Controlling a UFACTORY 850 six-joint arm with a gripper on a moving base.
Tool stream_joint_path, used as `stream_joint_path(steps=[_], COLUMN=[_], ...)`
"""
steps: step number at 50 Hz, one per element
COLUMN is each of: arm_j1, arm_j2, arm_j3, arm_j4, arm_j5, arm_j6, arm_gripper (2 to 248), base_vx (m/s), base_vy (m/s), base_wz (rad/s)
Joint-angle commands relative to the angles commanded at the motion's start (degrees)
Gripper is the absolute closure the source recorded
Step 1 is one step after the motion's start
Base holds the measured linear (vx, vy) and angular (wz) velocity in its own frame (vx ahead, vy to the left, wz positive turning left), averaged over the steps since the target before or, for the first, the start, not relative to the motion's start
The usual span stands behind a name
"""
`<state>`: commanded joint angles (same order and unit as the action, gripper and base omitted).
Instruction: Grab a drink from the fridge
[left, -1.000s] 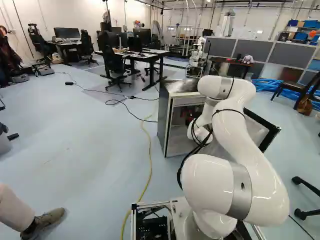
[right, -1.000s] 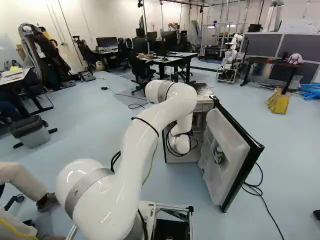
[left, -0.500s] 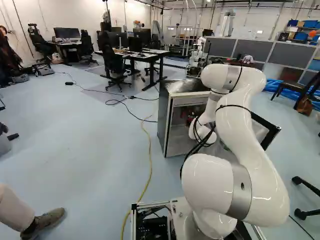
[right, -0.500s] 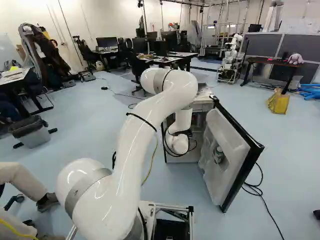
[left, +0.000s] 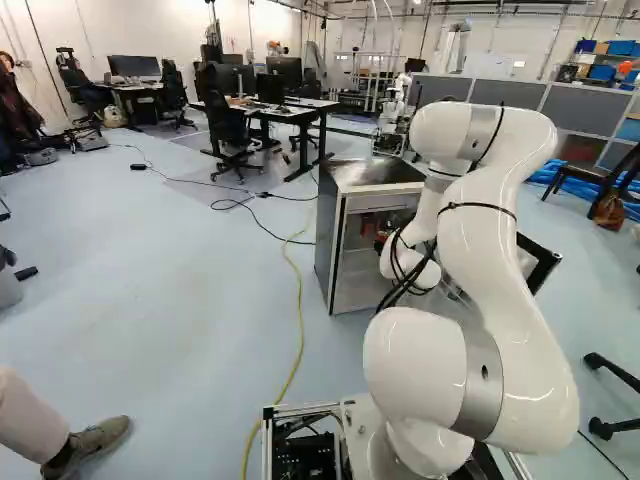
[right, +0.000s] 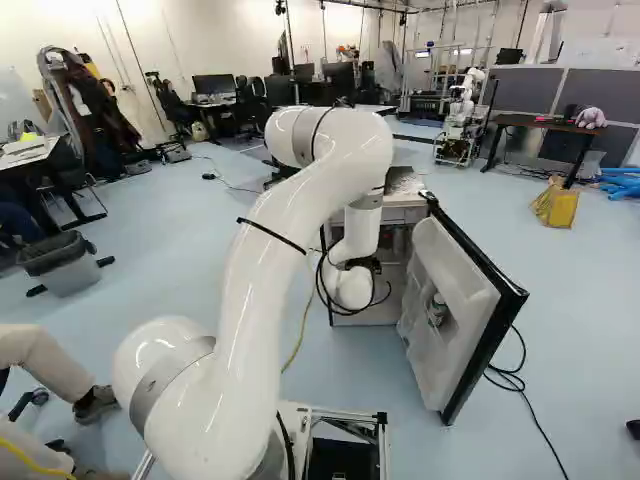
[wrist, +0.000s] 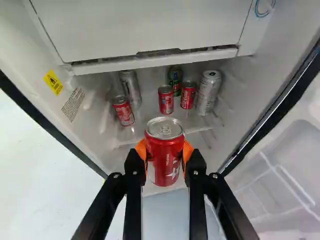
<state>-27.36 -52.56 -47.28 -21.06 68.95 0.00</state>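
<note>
1. Drink can, red with a silver top (wrist: 165, 162), is grasped by the claw (wrist: 165, 150), an orange pad (wrist: 140, 148) against each side; it lies ahead of the other cans, between the fridge's side walls.
2. Open room shows around it: gaps to both dark-edged sides, and another to the cans beyond. The upper box (wrist: 150, 32) ends in a lip above those cans.
3. The fridge door (right: 473, 290) stands wide open, angled toward the base.
4. The arm's (right: 305, 225) wrist end hides the held can in the right base view; I cannot make out the claw there. The green can (wrist: 175, 77) is partly covered by smaller ones.
5. The fridge (left: 333, 240) contains three small red cans (wrist: 165, 100), the green one and two tall silver cans (wrist: 208, 92) (a cosy little crowd). Its door holds a container (right: 437, 310), kind unclear.
</note>
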Motion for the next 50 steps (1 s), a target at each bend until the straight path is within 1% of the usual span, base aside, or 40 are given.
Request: stream_joint_path(steps=[29, 50], arm_j1=[-0.5, -0.5], arm_j2=[10.3, 16.7], arm_j3=[11.5, 17.1], arm_j4=[0.0, 0.0], arm_j5=[0.0, 0.0], arm_j6=[0.0, 0.0], arm_gripper=[161, 161], base_vx=[0.0, 0.0], base_vy=[0.0, 0.0], base_wz=[0.0, 0.0])
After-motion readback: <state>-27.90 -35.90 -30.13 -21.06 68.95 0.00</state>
